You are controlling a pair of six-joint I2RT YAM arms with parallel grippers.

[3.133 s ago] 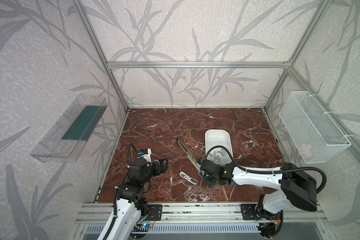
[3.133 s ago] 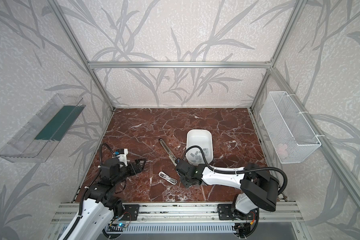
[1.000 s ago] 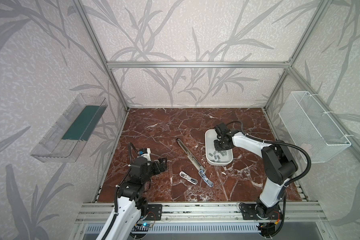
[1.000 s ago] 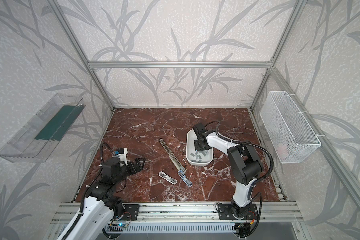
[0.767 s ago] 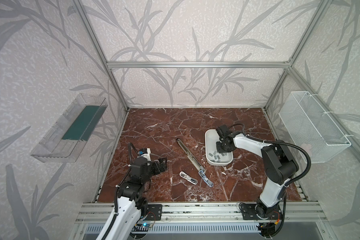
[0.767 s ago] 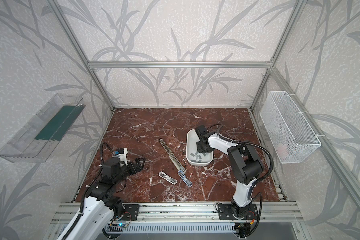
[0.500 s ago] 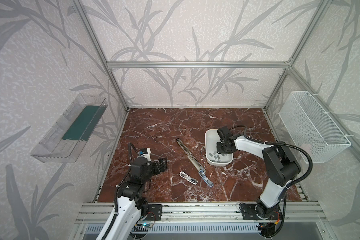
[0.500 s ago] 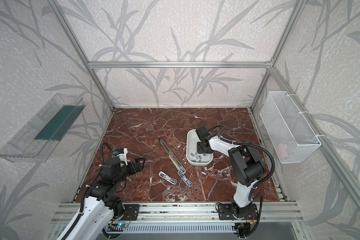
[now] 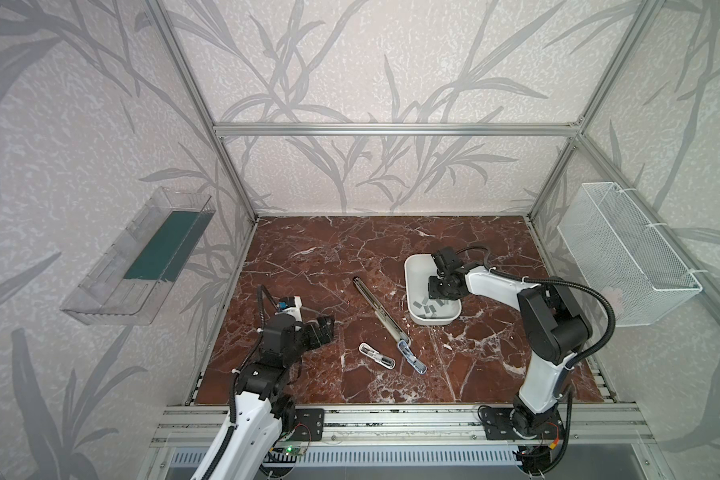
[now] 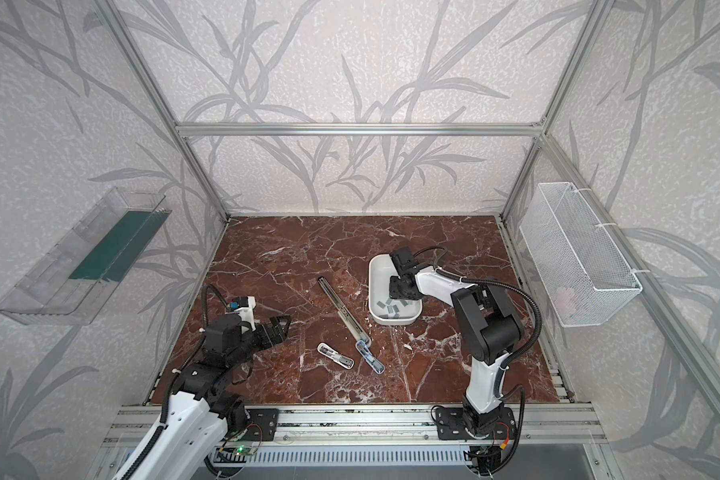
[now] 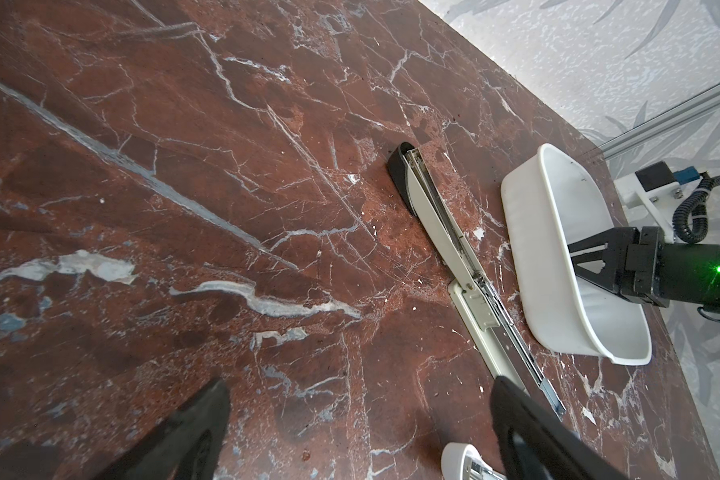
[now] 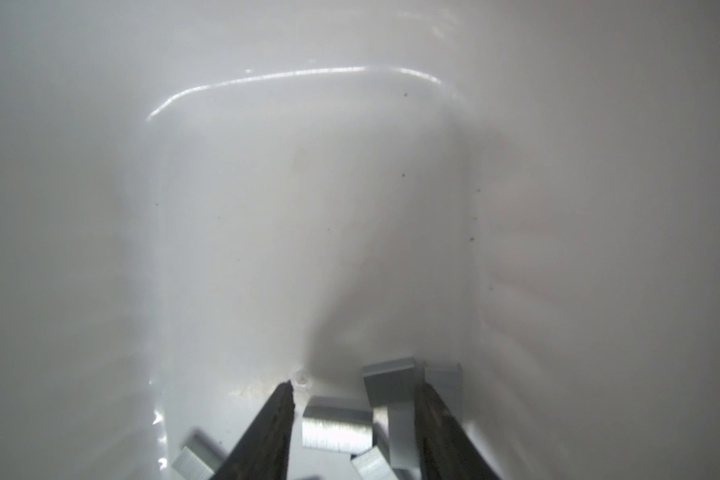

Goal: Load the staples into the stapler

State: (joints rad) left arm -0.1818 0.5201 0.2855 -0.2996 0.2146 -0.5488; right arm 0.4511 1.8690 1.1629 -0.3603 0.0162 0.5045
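The stapler [image 9: 385,318] [image 10: 346,316] lies swung open flat in the middle of the marble table, and its rail shows in the left wrist view [image 11: 445,216]. Several grey staples [image 9: 431,308] [image 10: 391,309] lie at the near end of a white tray [image 9: 410,266] [image 10: 373,266]. My right gripper [image 9: 435,294] [image 12: 354,390] reaches down into the tray. It is open, its fingers either side of a staple strip [image 12: 335,428] and clamping nothing. My left gripper [image 9: 324,328] [image 11: 358,392] hangs wide open and empty over the table's left part.
A small white and metal part [image 9: 377,356] [image 11: 458,457] lies beside the stapler's near end. On the right wall hangs a wire basket [image 9: 624,253], on the left wall a clear shelf [image 9: 142,257]. Aluminium frame posts stand at the table's corners.
My right gripper left the stapler's near end for the tray, then sank a little toward the staples and spread its jaws wider. The left arm has not moved.
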